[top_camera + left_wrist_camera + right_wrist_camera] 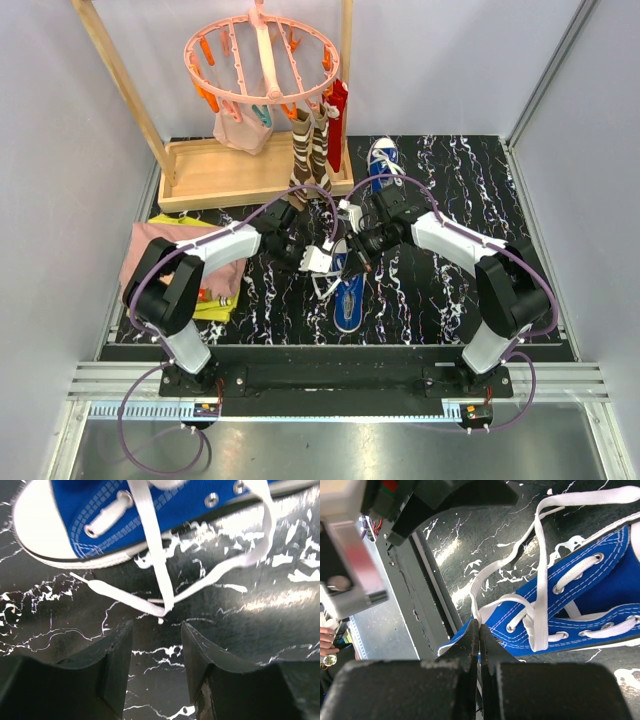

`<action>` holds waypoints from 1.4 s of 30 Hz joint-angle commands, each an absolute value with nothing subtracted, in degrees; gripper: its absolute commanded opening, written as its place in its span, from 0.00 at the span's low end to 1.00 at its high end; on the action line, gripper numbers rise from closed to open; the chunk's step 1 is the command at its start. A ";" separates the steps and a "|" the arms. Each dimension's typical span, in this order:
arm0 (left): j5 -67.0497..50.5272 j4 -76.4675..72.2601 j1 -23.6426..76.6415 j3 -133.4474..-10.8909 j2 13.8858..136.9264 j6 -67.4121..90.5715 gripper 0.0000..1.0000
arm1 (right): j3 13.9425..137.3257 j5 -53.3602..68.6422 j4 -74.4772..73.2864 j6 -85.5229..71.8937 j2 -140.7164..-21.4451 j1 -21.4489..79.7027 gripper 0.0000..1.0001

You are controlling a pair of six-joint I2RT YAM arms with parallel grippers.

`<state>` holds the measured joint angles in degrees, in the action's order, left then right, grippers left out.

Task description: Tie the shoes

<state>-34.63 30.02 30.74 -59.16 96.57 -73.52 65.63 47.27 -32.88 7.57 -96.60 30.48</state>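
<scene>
One blue shoe [349, 292] with white laces lies on the black marbled mat between my grippers. The other shoe [383, 160] lies at the back. My left gripper [318, 258] is open and empty. In the left wrist view its tips [157, 627] stand just short of a slack lace loop [161, 587] lying on the mat beside the shoe's white toe cap [35, 525]. My right gripper [356, 255] is shut on a white lace. In the right wrist view its tips [479, 625] pinch the lace [481, 587] above the shoe's toe end.
A wooden rack [255, 172] stands at the back left. It holds a pink clip hanger [262, 60] and hanging socks [308, 150]. Folded clothes [160, 250] lie at the left edge of the mat. Grey walls stand on both sides.
</scene>
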 commanded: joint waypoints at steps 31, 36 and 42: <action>-27.85 43.07 34.19 -67.41 102.14 -90.36 0.00 | 66.01 46.23 -32.87 9.05 -96.06 28.74 0.00; -29.18 45.17 33.57 -66.88 95.64 -87.72 0.00 | 66.09 45.35 -32.78 8.79 -95.98 28.56 0.00; -32.25 50.26 34.10 -67.06 89.13 -81.75 0.00 | 66.97 44.30 -32.43 8.09 -95.98 28.56 0.00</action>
